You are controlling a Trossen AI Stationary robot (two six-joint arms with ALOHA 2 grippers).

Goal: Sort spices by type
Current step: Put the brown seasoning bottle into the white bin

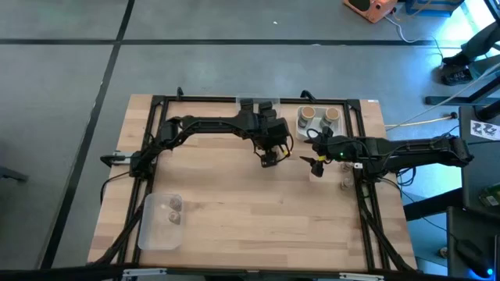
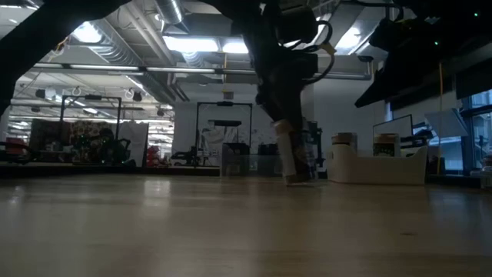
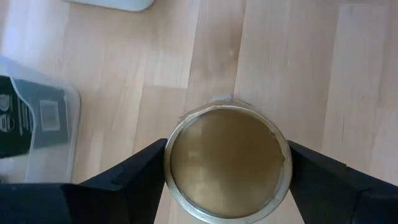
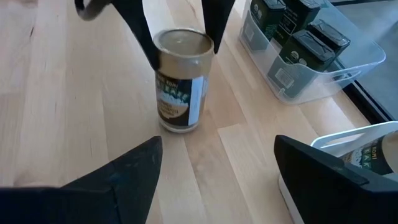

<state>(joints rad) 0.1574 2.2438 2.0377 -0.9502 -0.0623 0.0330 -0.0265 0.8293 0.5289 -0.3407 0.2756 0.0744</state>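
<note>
A round tan-topped spice jar (image 4: 180, 81) stands on the wooden table near its middle. My left gripper (image 3: 227, 171) comes down over it and is opening around its top (image 3: 227, 162). In the low view the jar (image 2: 290, 158) shows under the dark gripper. My right gripper (image 4: 217, 180) hovers open a little to the jar's right with nothing between its fingers; the high view shows it (image 1: 316, 164) beside my left gripper (image 1: 269, 158). Two more tan-topped jars stand in the white tray (image 1: 320, 133). Dark boxy jars (image 4: 305, 37) fill a clear tray. My left gripper has the jar's tan lid (image 3: 171, 165) between its two fingers, one on each side of the rim. The fingers (image 4: 146, 40) come from above, slanting down. The jar's base (image 4: 177, 127) rests on the table, and the jar stands about upright.
The white tray (image 4: 373, 134) lies close to my right gripper's right finger, at the table's far right. The clear tray of dark jars (image 3: 31, 118) sits at the far edge behind my left gripper. Another clear tray (image 1: 160, 221) with tiny jars lies near left.
</note>
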